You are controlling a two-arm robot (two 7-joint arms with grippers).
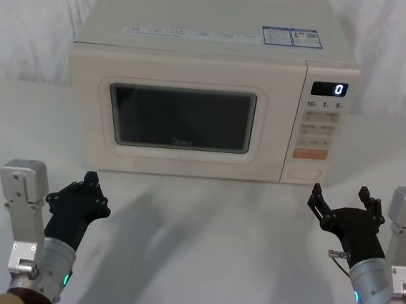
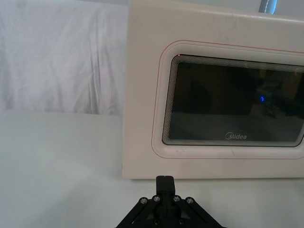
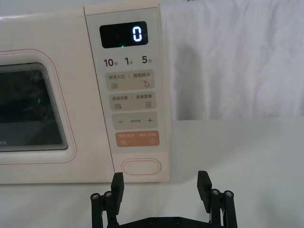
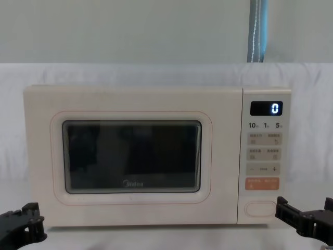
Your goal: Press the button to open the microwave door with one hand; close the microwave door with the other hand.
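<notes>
Microwave door (image 1: 181,117) shut; button (image 3: 141,167) unpressed.
Right gripper (image 1: 347,202) spread open near the button; left gripper (image 1: 84,191) closed, empty.

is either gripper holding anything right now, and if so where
Nothing is held. The right gripper is open before the button; the left gripper is shut and empty, short of the door.

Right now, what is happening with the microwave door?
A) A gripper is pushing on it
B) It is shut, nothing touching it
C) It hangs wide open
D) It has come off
B: the microwave door sits flush, with the left gripper and the right gripper in front, apart from it.
</notes>
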